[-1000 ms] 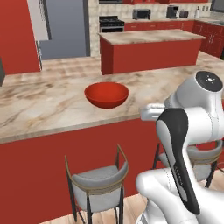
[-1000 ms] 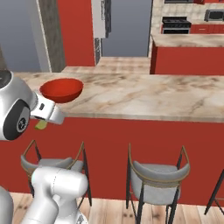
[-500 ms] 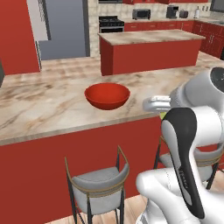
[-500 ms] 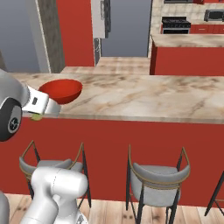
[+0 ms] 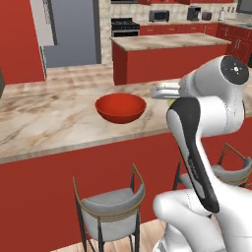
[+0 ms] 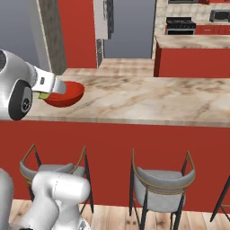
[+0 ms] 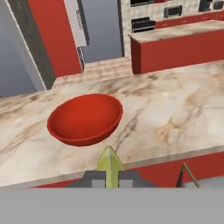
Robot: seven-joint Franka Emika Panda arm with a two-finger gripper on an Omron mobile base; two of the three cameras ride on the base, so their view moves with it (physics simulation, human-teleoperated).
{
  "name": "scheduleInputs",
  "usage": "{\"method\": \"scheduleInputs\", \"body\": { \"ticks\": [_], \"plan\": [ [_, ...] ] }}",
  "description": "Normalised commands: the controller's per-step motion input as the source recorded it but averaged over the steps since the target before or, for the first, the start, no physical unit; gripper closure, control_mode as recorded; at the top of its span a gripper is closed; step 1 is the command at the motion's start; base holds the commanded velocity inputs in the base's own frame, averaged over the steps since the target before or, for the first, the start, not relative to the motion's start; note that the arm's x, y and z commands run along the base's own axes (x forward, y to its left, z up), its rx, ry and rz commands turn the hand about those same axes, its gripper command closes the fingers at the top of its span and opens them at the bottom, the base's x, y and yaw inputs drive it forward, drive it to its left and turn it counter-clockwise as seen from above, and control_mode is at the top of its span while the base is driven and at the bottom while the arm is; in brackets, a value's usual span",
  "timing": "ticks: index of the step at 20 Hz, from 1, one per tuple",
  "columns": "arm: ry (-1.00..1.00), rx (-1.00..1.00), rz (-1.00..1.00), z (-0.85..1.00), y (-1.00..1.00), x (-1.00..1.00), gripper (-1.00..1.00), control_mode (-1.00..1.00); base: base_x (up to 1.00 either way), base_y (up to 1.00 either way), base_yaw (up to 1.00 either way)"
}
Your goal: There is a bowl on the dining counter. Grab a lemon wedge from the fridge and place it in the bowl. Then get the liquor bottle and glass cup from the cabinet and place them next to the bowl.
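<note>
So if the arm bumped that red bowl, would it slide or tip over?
The bowl would probably slide, not tip: it sits wide and shallow. Its glossy finish on the smooth dining counter suggests little grip. It looks empty, so likely light.

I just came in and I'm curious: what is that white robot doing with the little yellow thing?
The white robot arm's gripper is shut on a tiny yellow-green lemon wedge. It holds it over the near edge of the long marbled beige-brown dining counter, pointing at the wide glossy red bowl. The wedge isn't in the bowl yet.
</note>
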Motion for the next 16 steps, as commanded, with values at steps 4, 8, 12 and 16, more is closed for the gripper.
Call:
{"method": "scheduleInputs", "body": {
  "ticks": [4, 8, 12, 16],
  "plan": [
    [0.07, 0.00, 0.04, 0.06, 0.49, 0.88, 1.00, -1.00, 0.00, 0.00, 0.00],
    [0.18, 0.00, 0.03, -0.08, 0.56, 0.99, 1.00, -1.00, 0.00, 0.00, 0.00],
    [0.18, 0.00, 0.00, -0.25, 0.21, 1.00, 1.00, -1.00, 0.00, 0.00, 0.00],
    [0.21, 0.00, 0.00, -0.50, 0.14, 0.83, 1.00, -1.00, 0.00, 0.00, 0.00]
  ]
}}
